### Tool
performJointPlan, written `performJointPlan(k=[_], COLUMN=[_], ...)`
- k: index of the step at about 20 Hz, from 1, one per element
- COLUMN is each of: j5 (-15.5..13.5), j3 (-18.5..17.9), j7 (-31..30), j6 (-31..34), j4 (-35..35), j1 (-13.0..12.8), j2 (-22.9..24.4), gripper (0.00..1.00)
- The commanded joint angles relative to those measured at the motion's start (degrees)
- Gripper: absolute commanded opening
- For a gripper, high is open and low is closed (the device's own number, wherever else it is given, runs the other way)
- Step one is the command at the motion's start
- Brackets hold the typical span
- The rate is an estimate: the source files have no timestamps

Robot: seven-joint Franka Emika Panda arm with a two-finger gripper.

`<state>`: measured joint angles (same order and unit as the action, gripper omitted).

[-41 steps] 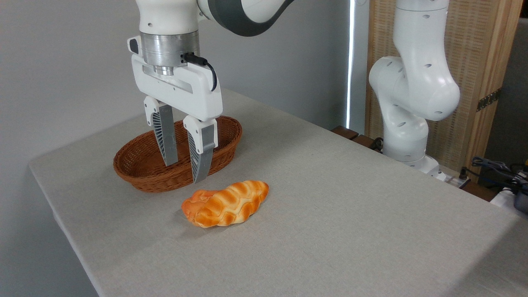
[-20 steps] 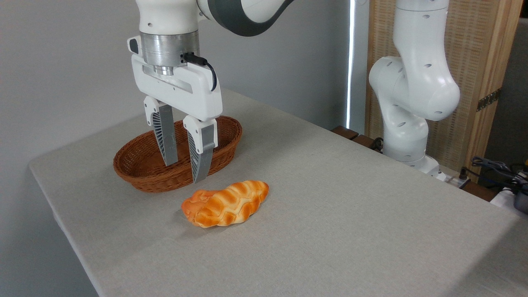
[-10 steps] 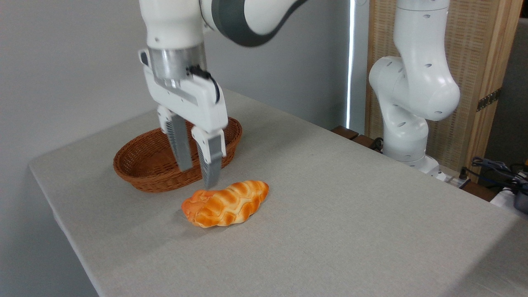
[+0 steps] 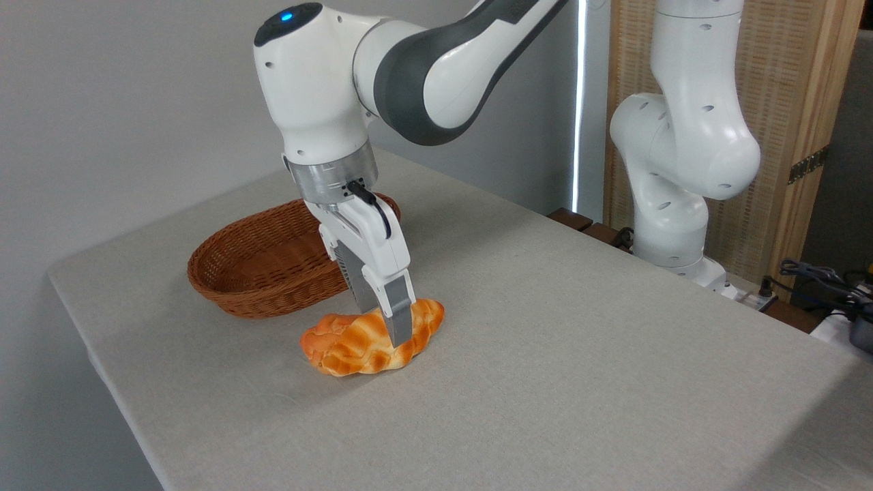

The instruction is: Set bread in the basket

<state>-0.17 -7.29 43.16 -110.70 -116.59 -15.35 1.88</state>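
A: The gripper (image 4: 387, 326) is down on the bread (image 4: 361, 339), with the near finger (image 4: 397, 315) lying across the front of the loaf's right-hand half. The far finger sits behind it, mostly hidden.

B: Clamped on it?

A: Cannot tell. The fingers stand apart and straddle the top of the loaf, but whether they press it or only frame it does not show from here. The bread lies on the table (image 4: 559, 354).

B: And the bread against the basket (image 4: 273, 262)?

A: Just in front of the basket and a touch to its right, close to the wicker wall, though I can't make out whether they touch. Its long side runs roughly along the basket's near rim. The basket holds nothing that I can see.

B: Anything in the way?

A: The arm (image 4: 382, 75) itself. The wrist and gripper body cover the basket's right end. Well to the right of the basket, off the table's far edge, stands the robot's white base column (image 4: 682, 150), with a wooden screen (image 4: 798, 102) behind it. Cables (image 4: 818, 276) lie at the far right, well apart from the basket. A grey wall (image 4: 123, 102) stands behind the basket.
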Motion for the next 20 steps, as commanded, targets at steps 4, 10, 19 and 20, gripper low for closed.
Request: performJointPlan(k=[4, 10, 19, 20], j5=[0.26, 1.84, 1.75, 1.75], j3=[-0.71, -5.19, -5.02, -5.02], j7=[3.68, 6.15, 6.06, 6.06], j6=[0.57, 0.49, 0.40, 0.40], j4=[-1.10, -1.10, -1.63, -1.71], j1=[0.15, 0.24, -2.39, -2.49], j2=[0.23, 0.23, -0.82, -0.82], gripper=[1.00, 1.00, 1.00, 1.00])
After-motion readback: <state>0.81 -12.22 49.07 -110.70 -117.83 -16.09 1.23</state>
